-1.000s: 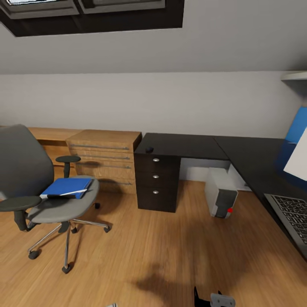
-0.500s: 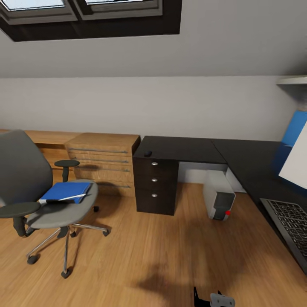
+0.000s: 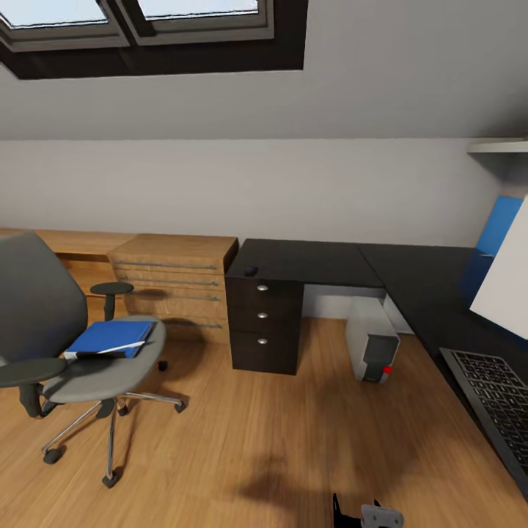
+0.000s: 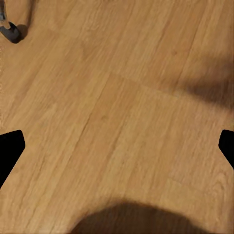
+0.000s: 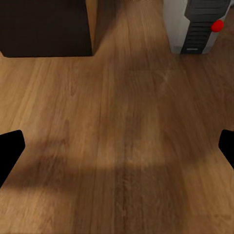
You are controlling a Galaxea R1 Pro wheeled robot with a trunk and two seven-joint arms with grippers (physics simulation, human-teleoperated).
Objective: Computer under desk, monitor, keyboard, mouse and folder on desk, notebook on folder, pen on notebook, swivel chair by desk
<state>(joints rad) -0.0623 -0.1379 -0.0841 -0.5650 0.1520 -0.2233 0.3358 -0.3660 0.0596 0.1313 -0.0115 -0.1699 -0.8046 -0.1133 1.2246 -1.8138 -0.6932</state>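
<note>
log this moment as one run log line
phase: approaching | folder: on chair seat | computer: on floor under desk | left gripper: open, empty | right gripper: open, empty

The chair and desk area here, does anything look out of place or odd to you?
Yes: a blue folder lies flat on the swivel chair seat rather than on the desk, and the chair stands well out on the floor. The computer sits upright under the desk. Nothing looks spilled or broken.

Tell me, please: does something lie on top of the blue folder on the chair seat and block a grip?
A thin white item, apparently a pen, lies across it, but it looks too slim to block a grip. The folder lies flat on the chair seat with its top otherwise bare; the armrests stand at its sides.
</note>
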